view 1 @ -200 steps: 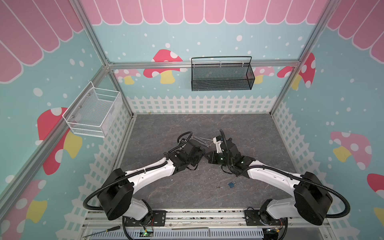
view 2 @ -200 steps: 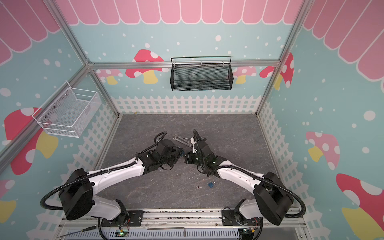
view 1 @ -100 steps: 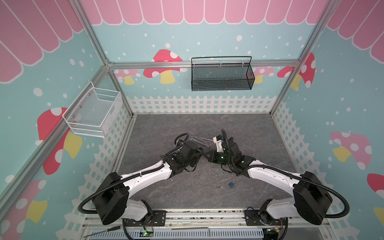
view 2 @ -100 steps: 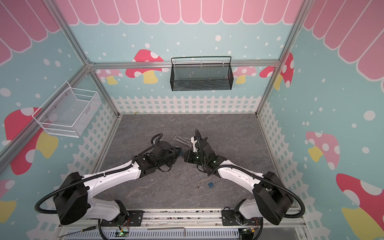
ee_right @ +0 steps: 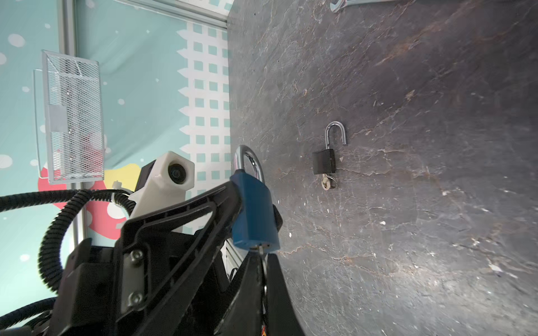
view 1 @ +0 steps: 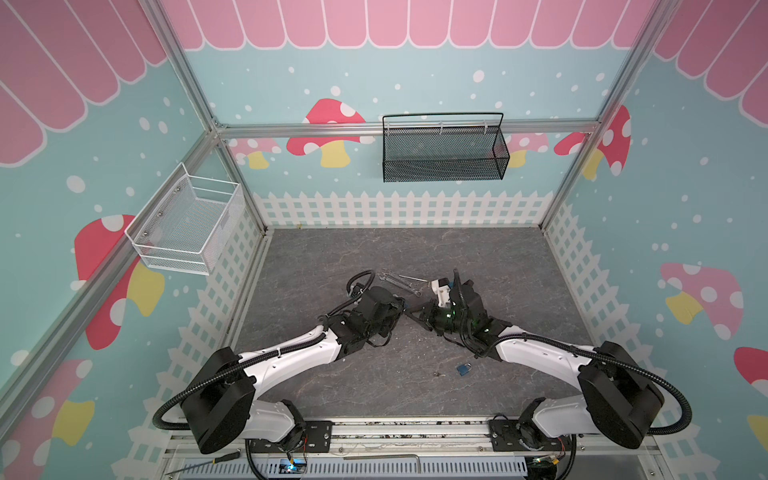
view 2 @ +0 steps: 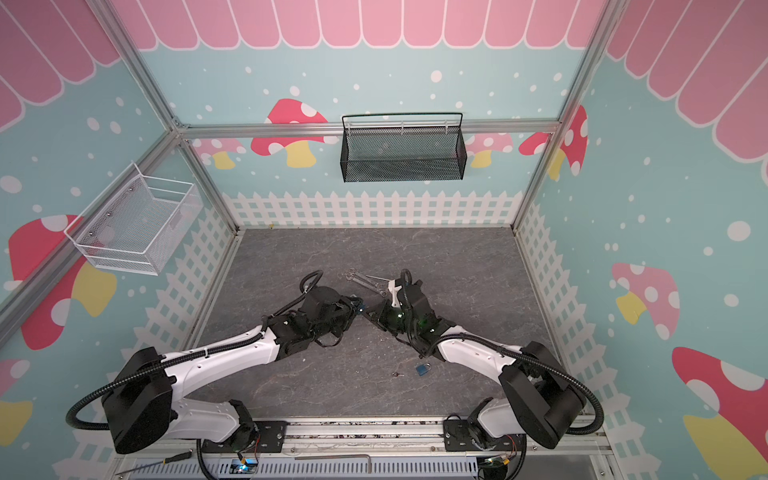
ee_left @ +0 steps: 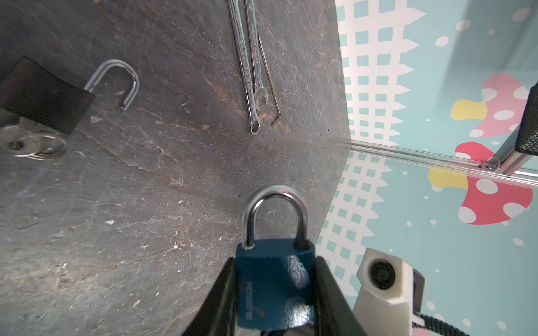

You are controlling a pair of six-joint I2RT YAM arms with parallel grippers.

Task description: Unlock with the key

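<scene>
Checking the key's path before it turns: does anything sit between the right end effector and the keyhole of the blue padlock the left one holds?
Nothing visible does. The right end effector, shut on the small metal key, has it right at the underside of the blue metal padlock clamped in the left end effector.

Right wrist view: the key (ee_right: 262,248) is hidden inside the right gripper (ee_right: 263,256); a metal sliver shows at the blue padlock (ee_right: 253,209) base. Left wrist view: the black padlock (ee_left: 43,97) is blurred and cut off. In a top view, a speck (view 1: 437,374) near the tabletop (view 1: 374,257) front edge is unidentifiable
</scene>
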